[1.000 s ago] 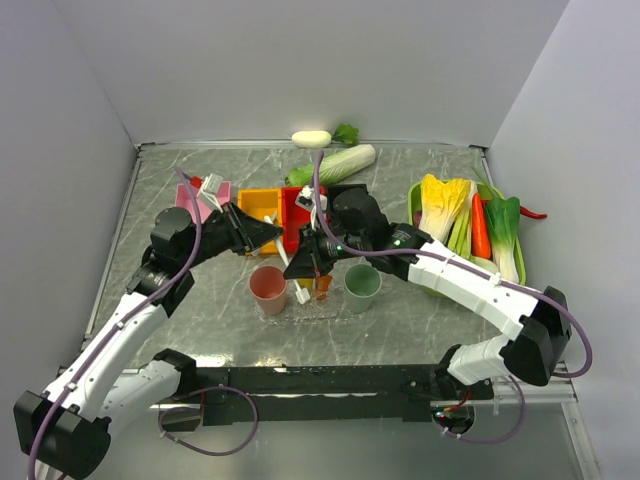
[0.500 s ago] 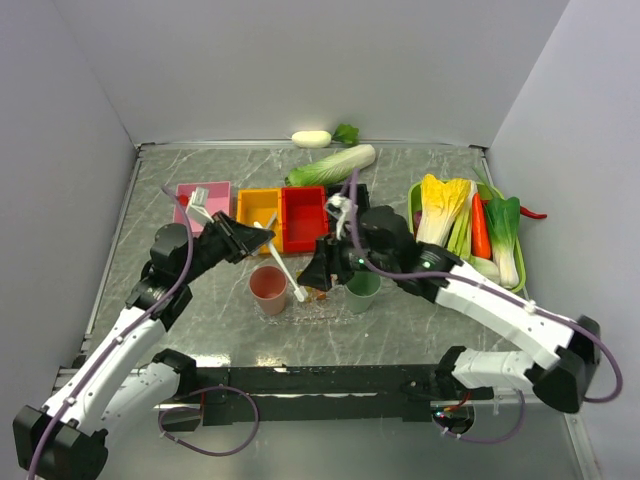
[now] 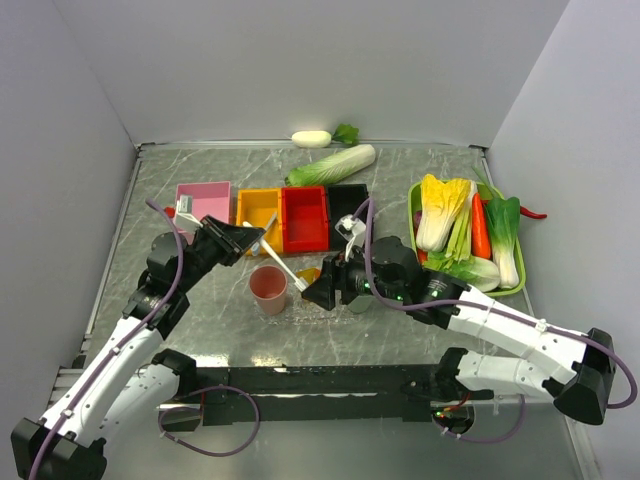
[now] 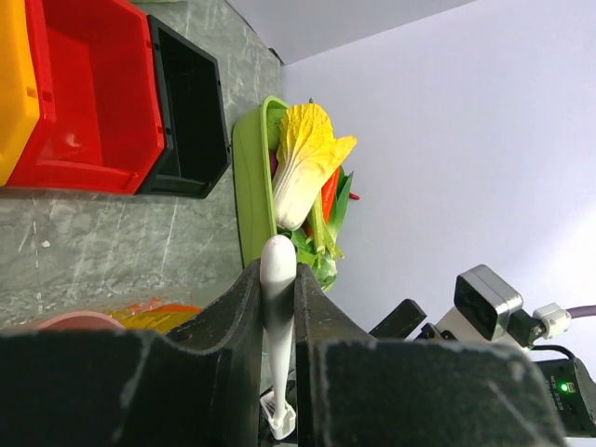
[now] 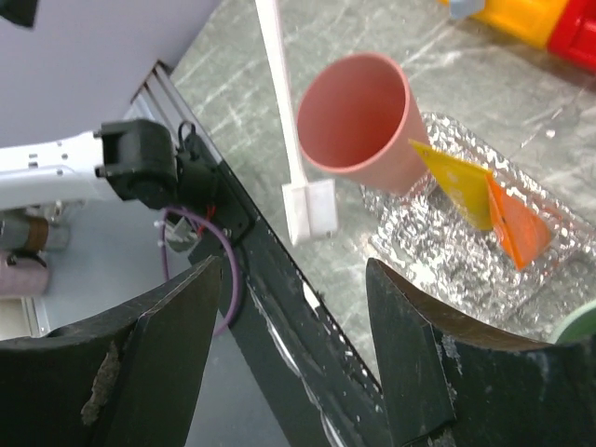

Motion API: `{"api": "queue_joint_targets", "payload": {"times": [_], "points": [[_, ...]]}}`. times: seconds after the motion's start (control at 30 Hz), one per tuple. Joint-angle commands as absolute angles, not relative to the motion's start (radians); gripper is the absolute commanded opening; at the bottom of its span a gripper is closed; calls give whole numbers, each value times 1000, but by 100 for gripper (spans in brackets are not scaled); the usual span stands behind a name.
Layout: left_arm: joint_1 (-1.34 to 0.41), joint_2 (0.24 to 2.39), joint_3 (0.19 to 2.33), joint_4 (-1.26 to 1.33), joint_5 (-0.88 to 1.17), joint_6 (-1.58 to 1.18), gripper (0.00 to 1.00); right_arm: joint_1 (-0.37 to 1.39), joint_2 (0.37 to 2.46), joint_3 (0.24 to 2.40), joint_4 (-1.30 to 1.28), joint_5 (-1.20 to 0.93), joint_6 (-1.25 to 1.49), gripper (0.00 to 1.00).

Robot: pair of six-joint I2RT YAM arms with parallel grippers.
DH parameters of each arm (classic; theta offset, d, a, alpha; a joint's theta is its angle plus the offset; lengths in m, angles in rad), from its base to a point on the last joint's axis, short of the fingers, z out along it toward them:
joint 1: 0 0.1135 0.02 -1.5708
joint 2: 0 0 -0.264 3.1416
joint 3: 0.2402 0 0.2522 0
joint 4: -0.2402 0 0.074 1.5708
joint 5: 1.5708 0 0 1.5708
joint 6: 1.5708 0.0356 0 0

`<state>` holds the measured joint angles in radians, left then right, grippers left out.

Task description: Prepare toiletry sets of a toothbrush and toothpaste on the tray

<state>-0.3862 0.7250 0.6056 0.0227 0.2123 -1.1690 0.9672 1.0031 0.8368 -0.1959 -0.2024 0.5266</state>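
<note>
A grey marble-patterned tabletop with white veins [image 3: 200, 180] fills the middle of the scene. Plain, pale lavender-grey walls close it in on three sides: a back wall [image 3: 300, 60] along its far edge, and a left wall [image 3: 50, 180] and a right wall [image 3: 570, 140] along its sides. A thin silver metal strip [image 3: 220, 145] borders the tabletop where it meets the walls. A flat black bar [image 3: 330, 381] runs along its near edge. Soft, even light leaves a pale sheen on the tabletop's near part.

Bright, even, diffuse light from above; shadows faint and soft. The tray [image 5: 447, 265] glitters with small highlights. Wrist views blur close foreground, sharp farther off
</note>
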Motion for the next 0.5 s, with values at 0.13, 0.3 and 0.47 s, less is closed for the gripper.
{"api": "queue_joint_targets", "payload": {"times": [0.13,0.3,0.47], "points": [[-383,715,630,44,202,-1200,1,973,1035,853,-71,-186,537,65],[-383,715,634,41,209,-1201,1,976,1069,856,-45,-201,541,60],[-383,713,634,44,216,-1201,1,974,1081,862,-28,-209,552,55]]}}
